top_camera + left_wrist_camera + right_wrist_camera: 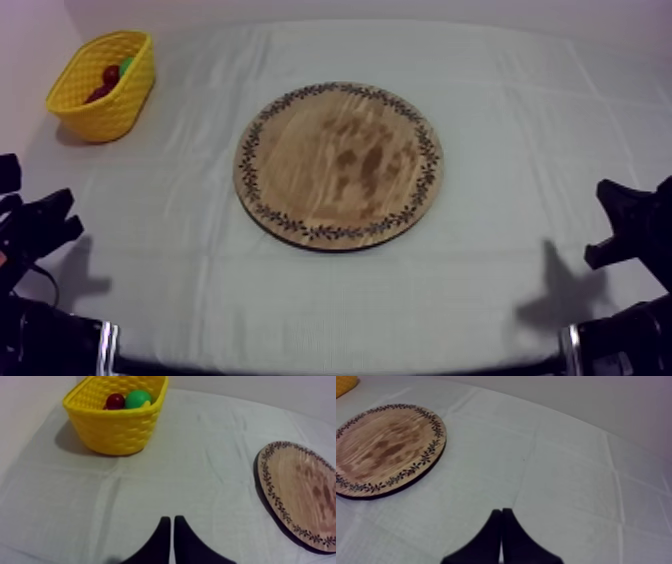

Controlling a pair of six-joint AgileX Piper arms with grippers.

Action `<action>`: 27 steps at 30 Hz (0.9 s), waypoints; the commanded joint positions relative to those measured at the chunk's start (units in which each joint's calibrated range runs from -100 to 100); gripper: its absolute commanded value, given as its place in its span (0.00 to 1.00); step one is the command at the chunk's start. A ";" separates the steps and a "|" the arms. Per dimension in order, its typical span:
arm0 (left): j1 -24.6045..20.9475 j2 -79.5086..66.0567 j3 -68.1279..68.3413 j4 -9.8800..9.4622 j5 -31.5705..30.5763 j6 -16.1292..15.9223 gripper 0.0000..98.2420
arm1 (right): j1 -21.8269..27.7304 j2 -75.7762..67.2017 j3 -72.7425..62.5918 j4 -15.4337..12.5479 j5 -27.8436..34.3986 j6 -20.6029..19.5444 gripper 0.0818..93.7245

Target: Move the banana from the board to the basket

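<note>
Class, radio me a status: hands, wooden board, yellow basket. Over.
Left hand shut, right hand shut, left moving slowly, right at rest. Wooden board bare. Yellow basket holds small red fruits, green fruit. Nothing in the way.

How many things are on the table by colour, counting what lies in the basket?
Yellow: 1, the basket
Wood brown: 1, the round board, nothing on it
Red: 2, the small red fruits in the basket
Green: 1, the green fruit in the basket
Total: 5
A yellow sliver beside the green fruit is too hidden to count.
</note>
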 commanded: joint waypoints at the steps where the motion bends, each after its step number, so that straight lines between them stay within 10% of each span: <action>1: -0.01 -0.20 0.20 -0.16 -0.25 0.01 0.00 | 0.02 0.03 -0.03 0.00 -0.04 -0.03 0.00; 27: -0.34 -3.41 2.53 -0.81 -8.58 6.01 0.00 | 0.04 0.03 -0.03 0.00 -0.04 -0.03 0.00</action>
